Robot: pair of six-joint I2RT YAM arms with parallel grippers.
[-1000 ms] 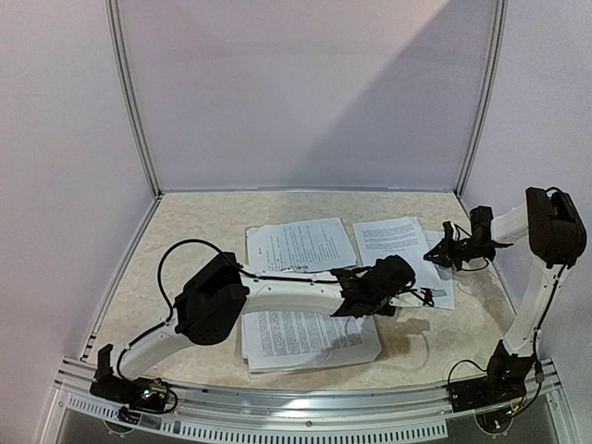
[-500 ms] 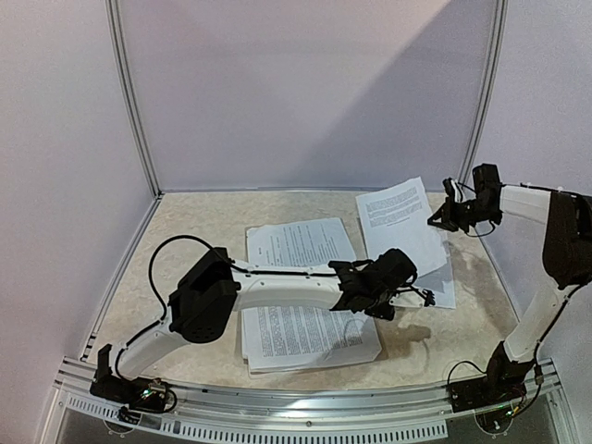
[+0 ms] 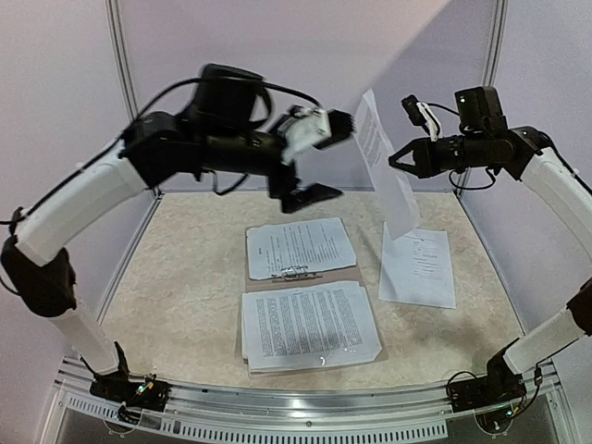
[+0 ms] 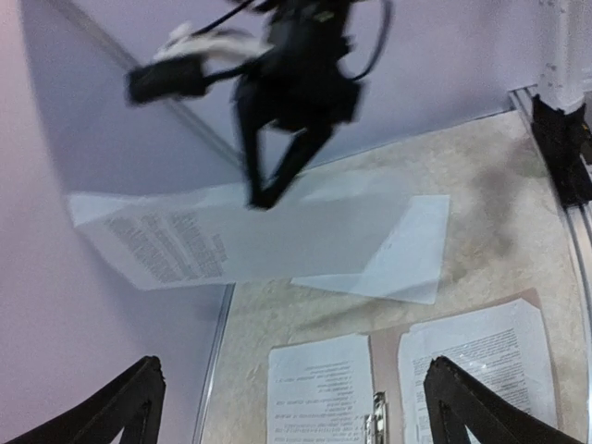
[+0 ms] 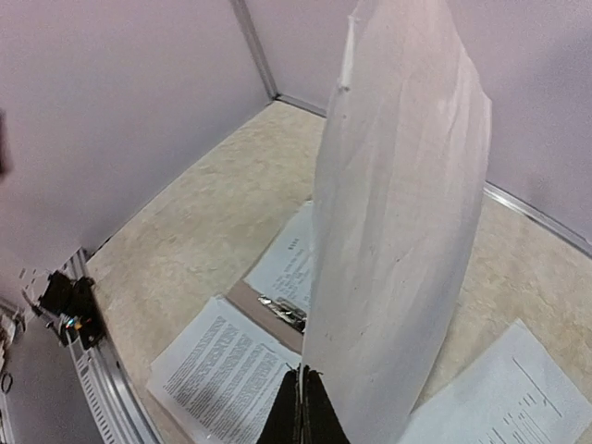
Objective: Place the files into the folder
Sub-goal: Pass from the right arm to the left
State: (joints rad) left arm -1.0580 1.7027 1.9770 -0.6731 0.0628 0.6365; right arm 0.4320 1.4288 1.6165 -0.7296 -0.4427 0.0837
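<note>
Tan-brown flat folder (image 4: 387, 361) lay open on the beige worktop (image 3: 185, 268), printed white paper sheets (image 3: 310, 326) on both halves. Right fingers (image 5: 301, 416) pinched one white printed sheet (image 3: 384, 176) aloft; left fingers (image 4: 120, 407) hung spread wide, holding nothing.

This is a robot test cell in a lab. Plain pale walls (image 3: 305, 92) framed by aluminium posts (image 3: 129, 92) box in a beige marbled table (image 3: 194, 268) on its left, far and right sides. Along the near edge runs a slotted metal rail (image 3: 296, 402), to which a white-and-black left arm (image 3: 83, 199) and right arm (image 3: 564, 185) are bolted. Printed files (image 3: 310, 326) lie on the table.
</note>
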